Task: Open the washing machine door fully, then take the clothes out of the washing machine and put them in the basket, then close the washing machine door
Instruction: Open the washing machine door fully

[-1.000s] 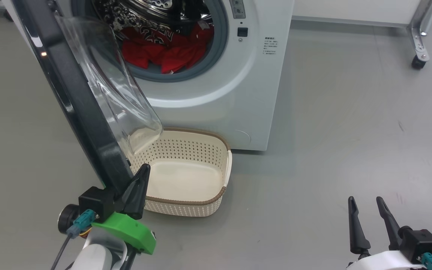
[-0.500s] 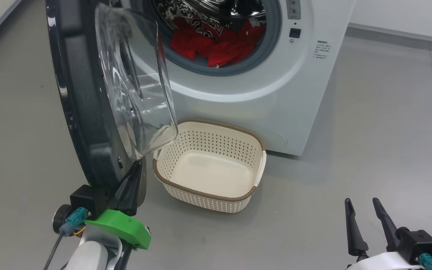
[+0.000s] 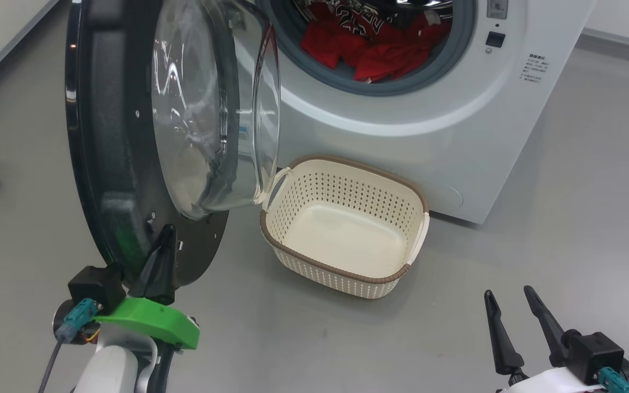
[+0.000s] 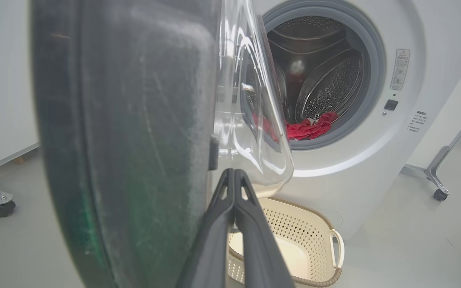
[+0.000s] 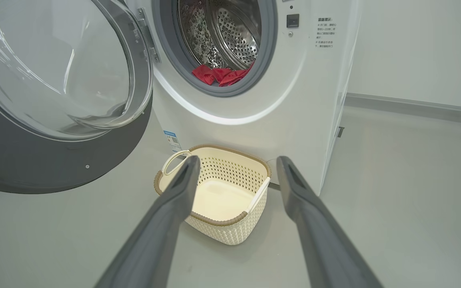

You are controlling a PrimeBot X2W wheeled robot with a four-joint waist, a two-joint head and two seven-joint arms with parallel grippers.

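You have one washing machine (image 3: 402, 142), white, across the upper right of the head view, its round mouth uncovered. Its one washing machine door (image 3: 101, 164) stands swung open at the upper left of the frame. The dark rim faces you, and the single glass bowl (image 3: 211, 109) bulges rightward toward the machine. One basket (image 3: 347, 188) sits on the floor (image 3: 565, 229) at mid-frame, just in front of the machine and below its mouth. Its left handle appears beside the bowl's lower lip. The clothes (image 3: 380, 49) are one red heap low in the drum (image 5: 230, 36), at the top edge of the frame; how many pieces there are you cannot tell. Dark, white-edged numbers show on the top piece, but it is too folded to read them surely.

You see two grippers, with two fingers each. The left gripper (image 3: 167, 233), at lower left, has its fingers pressed tip to tip with nothing between them. It sits right in front of the door's lower inner face; you cannot tell whether it touches. The right gripper (image 3: 508, 293), at lower right, hangs over the floor with its fingers spread wide, holding nothing.

For writing, there is one block of small print (image 3: 533, 68) to the right of the mouth, one warning-triangle sticker (image 4: 399, 70) above it, and one blue-topped label (image 5: 170, 141) low on the front. All are too small to read.
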